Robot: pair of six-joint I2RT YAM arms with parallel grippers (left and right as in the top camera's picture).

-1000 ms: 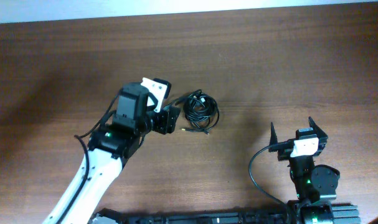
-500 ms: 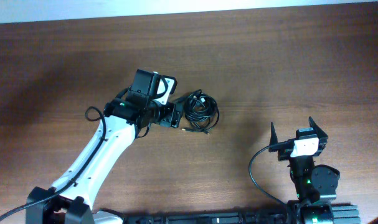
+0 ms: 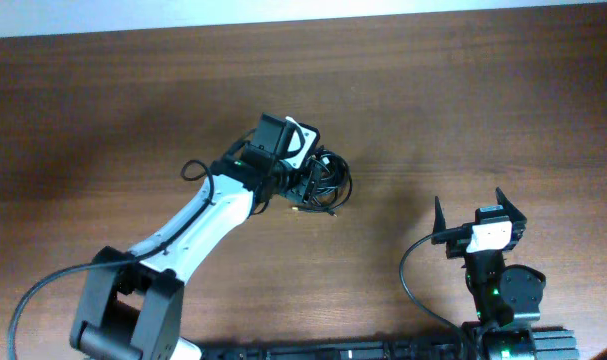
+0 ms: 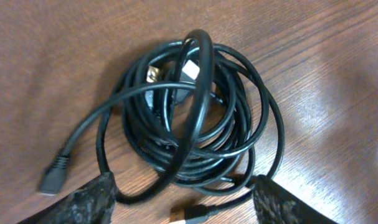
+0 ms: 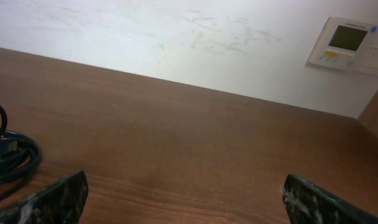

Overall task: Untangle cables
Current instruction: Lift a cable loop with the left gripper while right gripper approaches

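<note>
The cables (image 3: 328, 180) lie as one coiled, tangled black bundle at the table's middle. In the left wrist view the cables (image 4: 189, 112) fill the frame, with a plug at the lower left, a gold-tipped plug at the bottom and a white-tipped plug inside the coil. My left gripper (image 3: 305, 186) is open over the bundle's left edge; its fingertips (image 4: 185, 202) straddle the coil's near loops and the gold-tipped plug. My right gripper (image 3: 472, 213) is open and empty at the table's right front, fingers wide apart (image 5: 185, 193). The cables' edge (image 5: 11, 158) shows at its far left.
The brown wooden table (image 3: 463, 100) runs to a white wall at the back. A white wall panel with a small screen (image 5: 344, 42) hangs at the upper right of the right wrist view.
My left arm has moved a little right and down, bringing its open gripper from beside the bundle onto its left edge. The right arm has not moved.
</note>
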